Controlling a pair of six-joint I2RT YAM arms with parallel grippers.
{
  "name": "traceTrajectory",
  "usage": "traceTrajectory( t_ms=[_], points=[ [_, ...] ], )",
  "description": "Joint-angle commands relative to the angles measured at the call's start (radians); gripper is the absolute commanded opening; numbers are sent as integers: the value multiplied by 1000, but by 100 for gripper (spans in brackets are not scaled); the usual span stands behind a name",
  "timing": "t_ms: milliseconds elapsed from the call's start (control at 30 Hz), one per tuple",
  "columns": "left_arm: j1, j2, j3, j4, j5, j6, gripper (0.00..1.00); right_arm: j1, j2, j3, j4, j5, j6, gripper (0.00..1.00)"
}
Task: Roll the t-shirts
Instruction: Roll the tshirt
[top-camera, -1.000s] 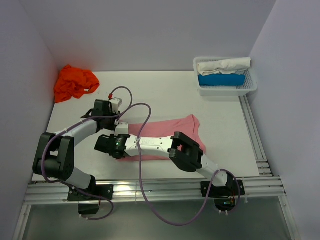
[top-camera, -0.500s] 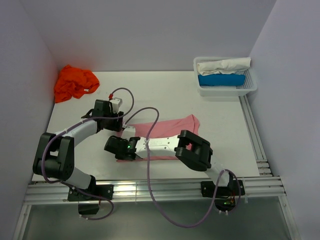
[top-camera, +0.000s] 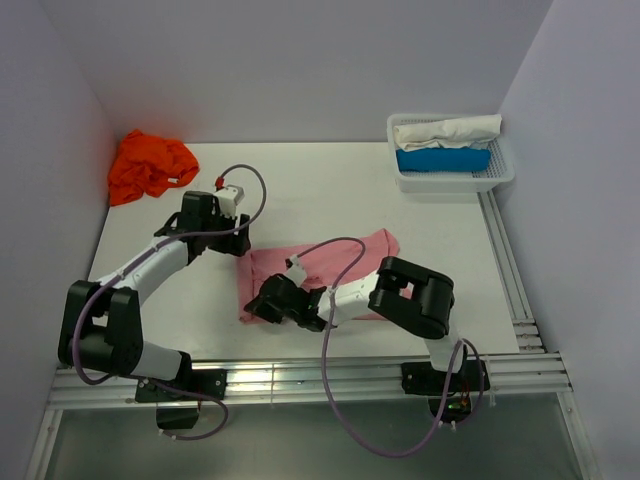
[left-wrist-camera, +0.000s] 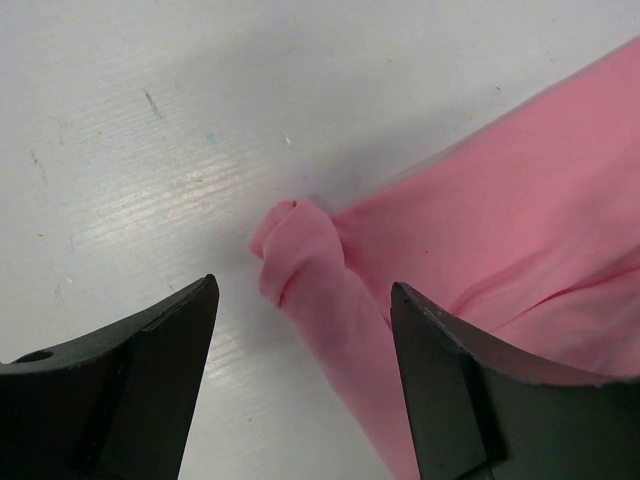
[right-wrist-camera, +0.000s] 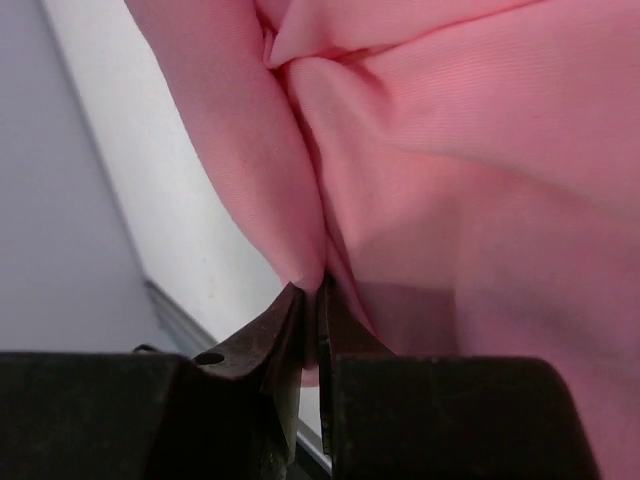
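Observation:
The light pink t-shirt (top-camera: 372, 250) lies folded into a long band across the middle of the table. My right gripper (top-camera: 252, 309) is at its near-left corner. In the right wrist view it (right-wrist-camera: 318, 290) is shut on a pinched fold of the pink cloth (right-wrist-camera: 450, 150). My left gripper (top-camera: 240, 246) hovers at the shirt's far-left corner. In the left wrist view it (left-wrist-camera: 303, 292) stands open, with a small rolled tip of the pink shirt (left-wrist-camera: 310, 260) lying loose on the table between the fingers. The orange t-shirt (top-camera: 150, 165) is crumpled in the far-left corner.
A white mesh basket (top-camera: 505, 172) at the far right holds a white roll (top-camera: 445, 131) and a blue roll (top-camera: 442, 159) of cloth. A metal rail (top-camera: 505, 265) runs along the table's right edge, and walls close in the left, back and right.
My left gripper has opened, let go of the shirt's far-left corner and drawn back a little. My right gripper has shut on the near-left edge.

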Motion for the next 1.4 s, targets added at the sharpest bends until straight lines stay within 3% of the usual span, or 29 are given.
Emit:
traceTrajectory(
  t_ms=[0, 100, 300, 600, 767, 867, 900, 1100, 1367],
  points=[
    [9, -36, 30, -31, 59, 31, 76, -28, -10, -104, 245, -29, 90, 11],
    [22, -34, 22, -47, 67, 49, 76, -38, 28, -170, 441, -50, 139, 11],
    [51, 10, 11, -51, 91, 75, 74, -44, 94, -212, 672, -81, 218, 9],
    [52, 149, 3, 39, 117, 56, 71, -50, 164, -192, 807, -108, 264, 8],
    [52, 220, 33, 64, 125, 28, 59, -51, 162, -195, 807, -116, 259, 7],
    [52, 216, 48, 50, 127, 28, 44, -50, 109, -166, 642, -107, 202, 13],
    [51, 209, 49, 47, 124, 29, 39, -47, 92, -151, 508, -89, 181, 17],
    [32, 174, 66, 9, 88, 51, 31, -18, 12, -7, 44, 23, 48, 47],
    [-12, 163, 79, -34, 58, 79, 31, 31, -17, 260, -513, 230, -28, 51]
  ],
)
